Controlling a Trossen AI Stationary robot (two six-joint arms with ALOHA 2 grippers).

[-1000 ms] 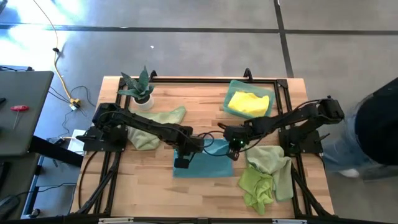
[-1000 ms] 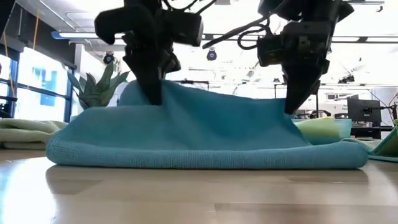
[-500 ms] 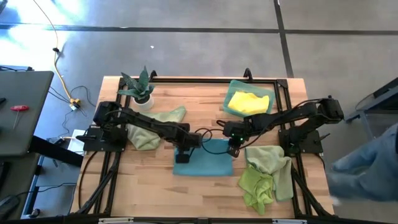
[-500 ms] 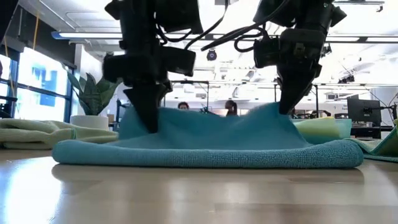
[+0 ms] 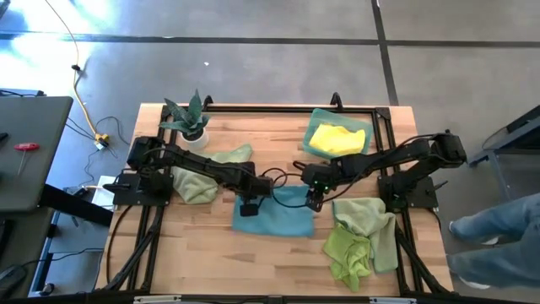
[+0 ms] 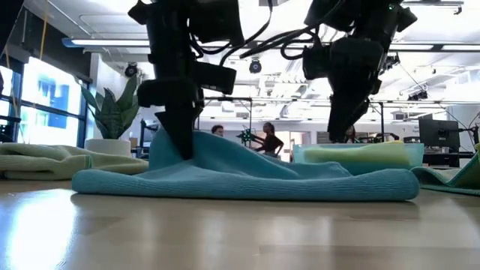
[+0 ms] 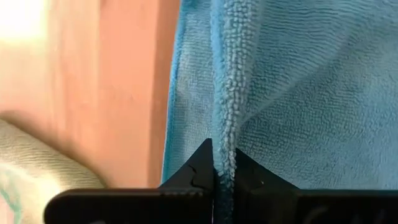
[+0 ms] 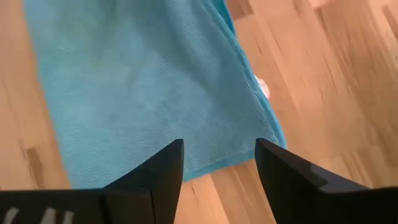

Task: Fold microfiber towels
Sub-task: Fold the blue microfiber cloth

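Blue towel (image 5: pixel 274 218): left gripper (image 7: pixel 222 167) is pinching its far edge, steadying the fold; right gripper (image 8: pixel 219 163), jaws apart, is hovering empty.

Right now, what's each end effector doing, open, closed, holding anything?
Left end effector: shut on an edge of the blue towel.
Right end effector: open, holding nothing, just above the same towel.

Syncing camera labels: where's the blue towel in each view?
High: blue towel at table centre, between both arms.
Low: flat across the middle, raised under the left gripper.
Left wrist: fills the frame, edge pinched.
Right wrist: beyond the open fingers.
Shared landmark: the towel's edge.
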